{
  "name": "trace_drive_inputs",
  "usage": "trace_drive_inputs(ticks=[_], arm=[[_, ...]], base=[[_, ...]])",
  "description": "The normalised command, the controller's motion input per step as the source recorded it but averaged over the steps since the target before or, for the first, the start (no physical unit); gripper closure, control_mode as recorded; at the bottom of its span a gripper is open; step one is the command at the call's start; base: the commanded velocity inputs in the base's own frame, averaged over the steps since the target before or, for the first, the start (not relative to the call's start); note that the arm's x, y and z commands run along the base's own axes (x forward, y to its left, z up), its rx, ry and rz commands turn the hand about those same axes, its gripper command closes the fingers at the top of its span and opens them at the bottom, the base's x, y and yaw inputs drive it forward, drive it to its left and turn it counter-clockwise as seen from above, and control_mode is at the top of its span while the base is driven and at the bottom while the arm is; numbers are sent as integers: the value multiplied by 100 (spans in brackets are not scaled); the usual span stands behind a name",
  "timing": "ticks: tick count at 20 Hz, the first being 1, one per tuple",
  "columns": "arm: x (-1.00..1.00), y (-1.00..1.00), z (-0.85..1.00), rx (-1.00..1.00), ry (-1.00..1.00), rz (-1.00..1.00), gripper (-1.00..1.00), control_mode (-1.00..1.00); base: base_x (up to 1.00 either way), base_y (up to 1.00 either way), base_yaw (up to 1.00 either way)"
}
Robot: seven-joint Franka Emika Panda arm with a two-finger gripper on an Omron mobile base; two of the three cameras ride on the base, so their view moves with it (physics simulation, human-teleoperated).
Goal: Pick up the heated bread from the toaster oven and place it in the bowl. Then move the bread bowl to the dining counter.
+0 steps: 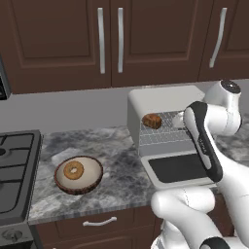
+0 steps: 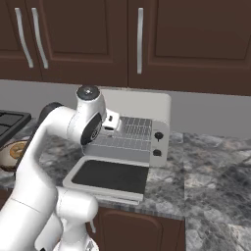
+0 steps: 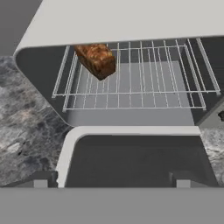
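- Bread point(image 1: 152, 120) is sitting on the wire rack point(image 1: 163, 130) at the left side of the toaster oven point(image 1: 165, 99) in the left base view, with the drop-down door point(image 1: 177, 168) lying open toward the robot; the bowl point(image 1: 78, 175) is resting well apart on the tabletop point(image 1: 119, 168) to the left, and a tan ring pastry point(image 1: 74, 170) is already occupying its inside, so the loaf will need setting beside or over it. The arm is blocking the oven's right half here
- Right base view is showing the arm's wrist in front of the oven mouth, hiding the loaf entirely; the oven's side knobs point(image 2: 158, 143) are facing the camera, and the bowl is being cut off at the left edge behind the arm
- Hand view is looking into the oven from in front of the door, with the fingers point(image 3: 40, 180) standing wide and holding nothing. The loaf is lying up and left of centre, so the hand is needing to shift left and reach in over the door, straddling the loaf without snagging the rack wires. How deep the loaf is sitting is hard to judge
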Motion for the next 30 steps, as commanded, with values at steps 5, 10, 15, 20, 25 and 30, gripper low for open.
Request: trace_drive_inputs(ticks=[5, 10, 15, 20, 25, 30], arm=[[10, -32, -9, 0, -18, 0, -100, -100], [36, -11, -8, 0, -5, 0, -100, -100], [47, -2, -13, 0, 0, 0, -100, -100], [38, -9, -22, 0, -2, 0, -100, -100], [33, -11, -20, 0, -5, 0, -100, -100], [28, -16, -16, 0, -6, 0, -100, -100]], base=[[0, 0, 0], [0, 0, 0], [0, 0, 0], [0, 0, 0], [0, 0, 0], [0, 0, 0]])
